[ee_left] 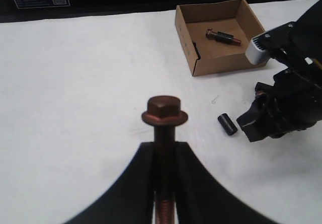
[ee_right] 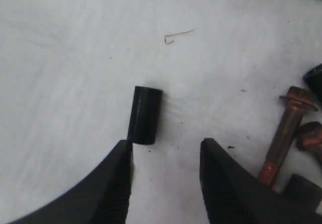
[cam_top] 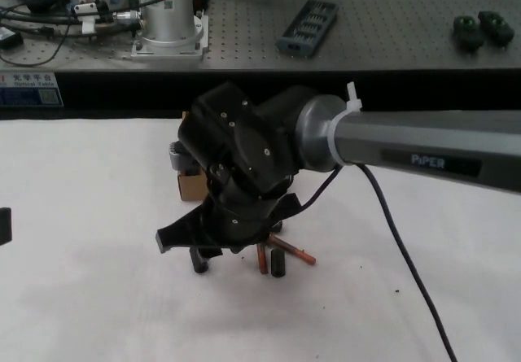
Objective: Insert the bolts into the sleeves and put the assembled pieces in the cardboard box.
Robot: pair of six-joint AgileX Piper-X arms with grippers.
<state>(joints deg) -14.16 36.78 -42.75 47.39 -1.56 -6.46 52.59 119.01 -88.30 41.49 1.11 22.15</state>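
The white-clothed surface (cam_top: 81,199) runs back to a dark edge with a perforated bench (cam_top: 391,20) behind it. The right arm (cam_top: 423,150) reaches in from the side and hangs over the small cluster of parts. Its wrist is bent straight down, which looks like the setup for picking from above. Just behind it sits the cardboard box (ee_left: 224,65), open side up, with one assembled piece (ee_left: 224,36) already lying inside. I'd guess the box is kept that close so each drop-off is short. The left arm's jaws are closed on a bolt (ee_left: 164,113), fingers (ee_left: 143,183) clamped on the shank and the hex head sticking out in front. That leaves the head free, though the threaded end is out of sight. A broad stretch of cloth separates this bolt from the box. The right arm's jaws are spread wide, low over a black sleeve (ee_right: 145,114) lying on its side. The sleeve sits off-centre, its near end right at one fingertip (ee_right: 123,151), so a small sideways shift seems needed. Loose bolts (ee_right: 284,128) lie close on the other side, leaving that finger little room.
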